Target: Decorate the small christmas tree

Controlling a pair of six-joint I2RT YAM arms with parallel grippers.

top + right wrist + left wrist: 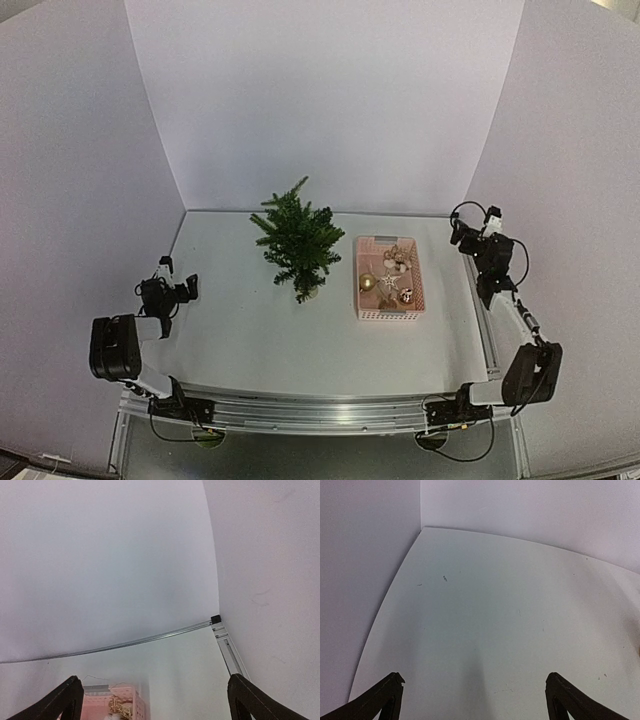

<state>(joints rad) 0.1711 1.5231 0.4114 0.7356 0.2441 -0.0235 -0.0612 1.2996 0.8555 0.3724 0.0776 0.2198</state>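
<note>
Centrally on the white desk (pixel 240 330) stands the bristly dark-green small christmas tree (pixel 297 243); at its three o'clock, a pink slotted basket (pixel 390 315) of apparent baubles (pixel 368 283); left pincer (pixel 475 680) and right pincer (pixel 155 680) gape, empty.

No readable text for you here.
Across all three views you will find no legible word, label, brand, number or sign.

One small christmas tree (pixel 297 240), one pink basket (pixel 390 314), one left arm (pixel 115 346) and one right arm (pixel 494 256) are showing; the ornaments (pixel 388 283) are eluding exact count.
</note>
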